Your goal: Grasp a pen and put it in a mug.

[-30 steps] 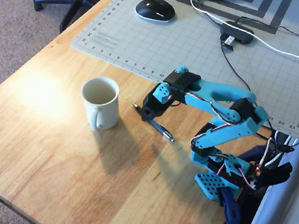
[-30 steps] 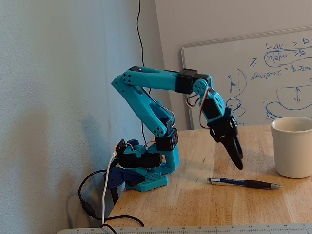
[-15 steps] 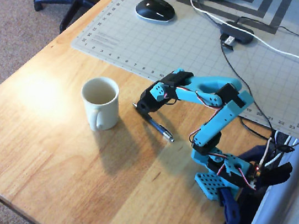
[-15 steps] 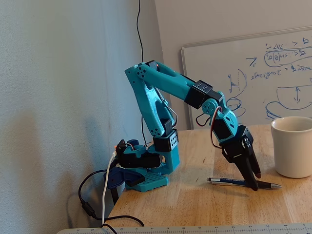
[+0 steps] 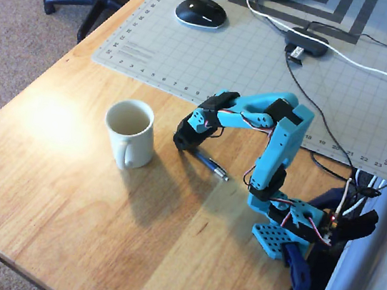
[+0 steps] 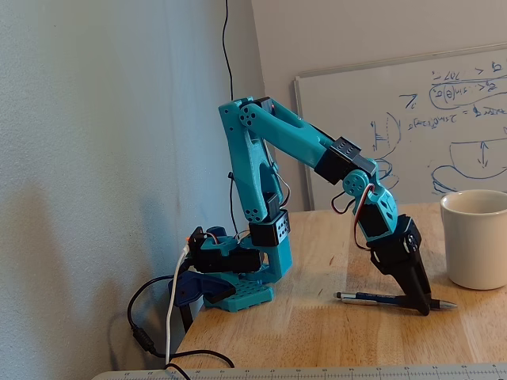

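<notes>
The pen, light, stiff and slippery, lies flat at four o'clock from the mug; the gripper is lowered onto one end of it, jaw closure apparently undecidable.

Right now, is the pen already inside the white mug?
No. In the fixed view the pen lies flat on the wooden table, under the gripper, beside the mug.

Black mouse on cutting mat
</notes>
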